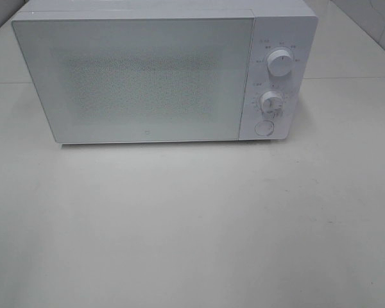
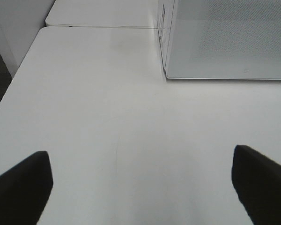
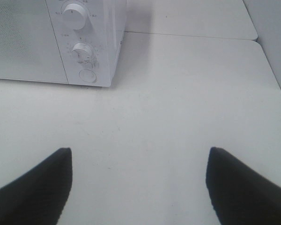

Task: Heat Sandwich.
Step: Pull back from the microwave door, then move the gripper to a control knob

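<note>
You've got left claw [image 2: 140, 151] and right claw [image 3: 139, 150] wide open, empty, back from the shut white boxy microwave [image 1: 141, 77], likely for door clearance

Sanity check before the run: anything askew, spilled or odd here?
Nothing spilled or damaged. The microwave stands upright on the table, door shut. Only oddity: no sandwich shows in any view. The left gripper and right gripper hang open, holding nothing.

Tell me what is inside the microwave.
On the microwave, the door is shut; it shows only a speckled grey haze. Anything inside is hidden.
</note>
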`<state>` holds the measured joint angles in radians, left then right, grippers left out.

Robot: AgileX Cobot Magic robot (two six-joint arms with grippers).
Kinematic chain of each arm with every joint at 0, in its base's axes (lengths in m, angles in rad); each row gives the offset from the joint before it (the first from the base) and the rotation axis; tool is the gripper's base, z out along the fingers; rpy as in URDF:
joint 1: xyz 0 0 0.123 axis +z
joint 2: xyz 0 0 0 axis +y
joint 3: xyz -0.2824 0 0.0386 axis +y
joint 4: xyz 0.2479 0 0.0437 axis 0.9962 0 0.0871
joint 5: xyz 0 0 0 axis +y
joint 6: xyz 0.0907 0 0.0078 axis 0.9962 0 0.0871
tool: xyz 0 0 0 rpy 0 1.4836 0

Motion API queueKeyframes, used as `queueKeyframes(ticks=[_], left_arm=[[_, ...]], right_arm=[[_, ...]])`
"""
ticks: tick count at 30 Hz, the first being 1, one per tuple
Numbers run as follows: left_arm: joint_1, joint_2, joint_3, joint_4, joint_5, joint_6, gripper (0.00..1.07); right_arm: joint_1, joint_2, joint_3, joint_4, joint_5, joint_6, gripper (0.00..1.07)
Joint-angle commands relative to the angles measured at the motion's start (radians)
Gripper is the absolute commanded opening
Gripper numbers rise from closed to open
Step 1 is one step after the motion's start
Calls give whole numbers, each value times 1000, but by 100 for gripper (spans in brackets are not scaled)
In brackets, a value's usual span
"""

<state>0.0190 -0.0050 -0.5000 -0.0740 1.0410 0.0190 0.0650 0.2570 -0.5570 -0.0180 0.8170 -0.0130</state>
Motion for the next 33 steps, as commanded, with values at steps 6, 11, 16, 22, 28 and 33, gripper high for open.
queueKeyframes(ticks=[6, 11, 16, 22, 28, 33], left_arm=[[3, -26, 4, -6, -7, -2, 98], [3, -26, 4, -6, -7, -2, 98], [3, -26, 4, -6, -7, -2, 98], [3, -26, 4, -5, -7, -2, 98], [3, -26, 4, -5, -7, -2, 98], [3, -26, 4, -5, -7, -2, 98]], right_arm=[[-7, 157, -6, 2, -177, -7, 76], [-7, 256, -6, 2, -265, -7, 76], [-7, 354, -6, 2, -355, -7, 76], [-7, 437, -6, 2, -446, -7, 76], [-7, 547, -6, 3, -555, -7, 76], [-7, 658, -6, 5, -679, 26, 76]])
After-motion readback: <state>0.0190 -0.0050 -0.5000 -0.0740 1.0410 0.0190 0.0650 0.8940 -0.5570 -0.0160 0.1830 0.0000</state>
